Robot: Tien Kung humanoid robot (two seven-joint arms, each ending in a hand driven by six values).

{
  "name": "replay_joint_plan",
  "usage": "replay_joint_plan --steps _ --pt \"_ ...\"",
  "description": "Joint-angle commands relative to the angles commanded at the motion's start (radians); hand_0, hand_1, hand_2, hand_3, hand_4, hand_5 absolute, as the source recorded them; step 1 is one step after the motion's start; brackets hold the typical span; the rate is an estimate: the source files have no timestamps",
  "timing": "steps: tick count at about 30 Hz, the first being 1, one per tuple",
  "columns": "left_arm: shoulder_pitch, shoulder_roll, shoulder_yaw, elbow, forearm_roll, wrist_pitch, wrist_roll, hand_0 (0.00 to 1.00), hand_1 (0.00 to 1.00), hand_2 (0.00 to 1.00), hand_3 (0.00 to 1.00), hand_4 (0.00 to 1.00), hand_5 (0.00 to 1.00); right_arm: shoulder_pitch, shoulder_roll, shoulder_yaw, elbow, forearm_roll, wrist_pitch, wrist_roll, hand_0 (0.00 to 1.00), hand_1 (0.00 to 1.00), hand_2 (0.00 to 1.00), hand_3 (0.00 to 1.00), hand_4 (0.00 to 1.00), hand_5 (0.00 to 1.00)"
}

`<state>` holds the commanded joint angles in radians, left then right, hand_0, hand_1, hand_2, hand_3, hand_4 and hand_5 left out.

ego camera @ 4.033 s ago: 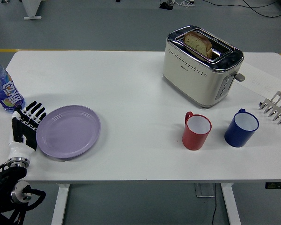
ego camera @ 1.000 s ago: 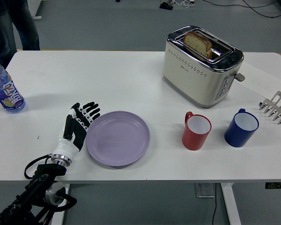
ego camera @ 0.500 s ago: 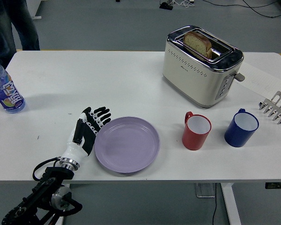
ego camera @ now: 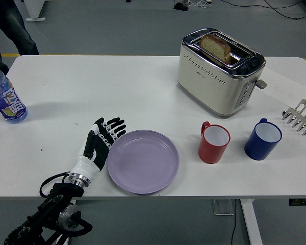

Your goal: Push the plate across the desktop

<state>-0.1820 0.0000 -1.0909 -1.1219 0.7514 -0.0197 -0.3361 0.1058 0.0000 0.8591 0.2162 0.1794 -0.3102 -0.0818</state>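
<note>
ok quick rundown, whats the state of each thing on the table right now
left hand: open, fingers spread flat against the plate's left rim
purple plate: empty, flat on the table, short of the red mug
toaster: bread slice standing up out of its slot
red mug: upright, empty
blue mug: upright, empty
water bottle: upright at the far left
metal rack: at the right edge, nothing on it

A white rectangular worktop (ego camera: 143, 87) on white legs stands on a grey-blue smooth floor (ego camera: 102, 30) marked with a yellow line (ego camera: 10, 54); black cables (ego camera: 275, 6) trail at top right.
</note>
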Motion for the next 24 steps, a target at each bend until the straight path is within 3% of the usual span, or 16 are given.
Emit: replay_joint_plan --steps 11,19,24 --pt "-0.018 0.0 -0.082 -0.011 0.018 0.004 0.003 0.795 0.771 0.734 0.629 0.446 0.998 0.004 0.0 -0.003 -0.001 0.005 0.001 0.003 0.565 0.472 0.612 0.613 0.394 0.562" --pt "-0.006 0.0 -0.196 -0.04 0.077 0.012 0.021 0.796 0.763 0.733 0.629 0.443 0.998 0.006 -0.001 -0.006 -0.002 0.011 0.0 0.005 0.566 0.472 0.611 0.613 0.396 0.562" --pt "0.026 0.0 -0.293 -0.067 0.125 0.008 0.067 0.793 0.763 0.734 0.632 0.448 0.998 0.006 -0.001 -0.014 -0.003 0.027 0.002 0.009 0.565 0.472 0.611 0.613 0.396 0.562"
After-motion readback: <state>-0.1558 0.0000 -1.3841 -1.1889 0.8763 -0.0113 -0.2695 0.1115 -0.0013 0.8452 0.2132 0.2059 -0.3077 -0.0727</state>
